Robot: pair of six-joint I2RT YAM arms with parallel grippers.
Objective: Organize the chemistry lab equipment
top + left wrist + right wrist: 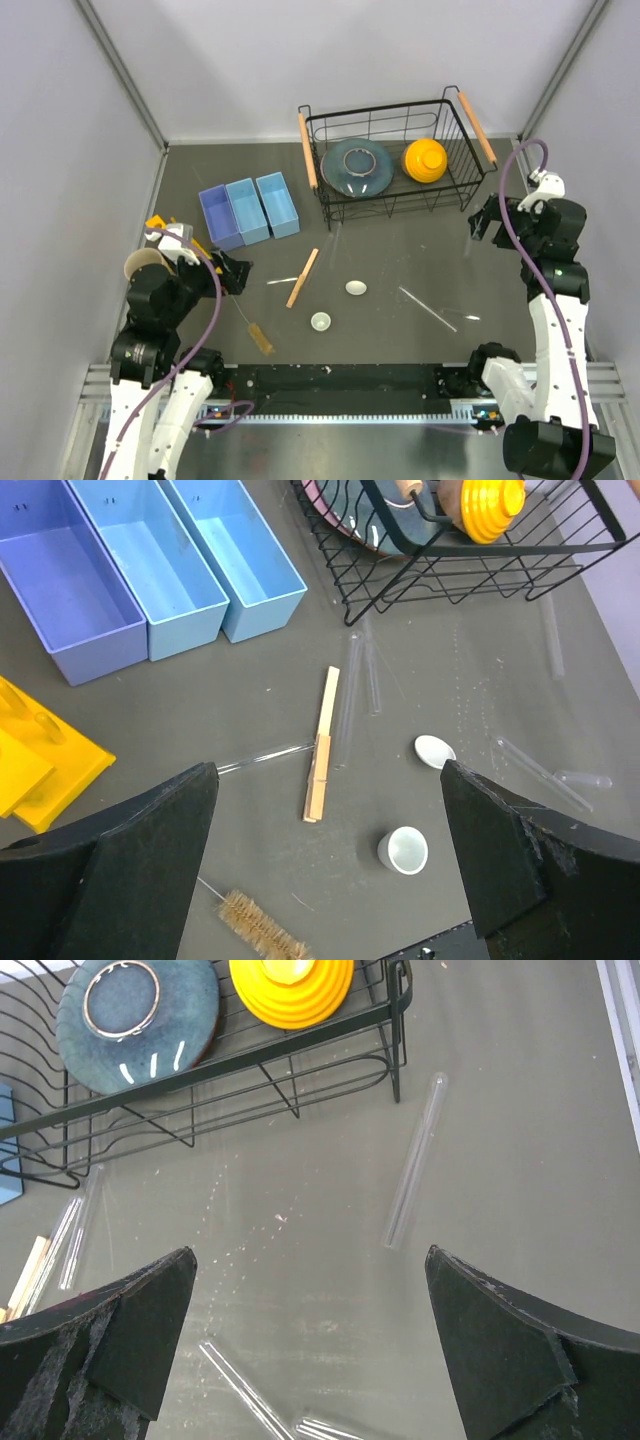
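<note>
A: How are the hands?
B: The left hand [328, 770] and the right hand [308, 1255] are both spread apart, empty.
A: And the equipment?
B: It's loose on the surface [400, 250]: wooden stick [303, 277], wire brush [258, 335], shallow white dish [356, 288], small white cup [320, 321] and a clear test tube [415, 1160] near the wire basket [395, 205].

The left arm [150, 330] rises from its base and bends forward. Its wrist is turned so that the left gripper [235, 272] points toward the black wire basket with wooden handles [308, 150], well short of it and off its near-left corner. Its wrist view shows the left gripper [325, 780] with jaws spread wide, both dark fingers [130, 860] bare.

The right arm [555, 310] stands taller, folded at the elbow. The right gripper [480, 222] hangs just beside the basket's near-right corner. The right gripper [308, 1255] is likewise spread wide, holding nothing.
</note>
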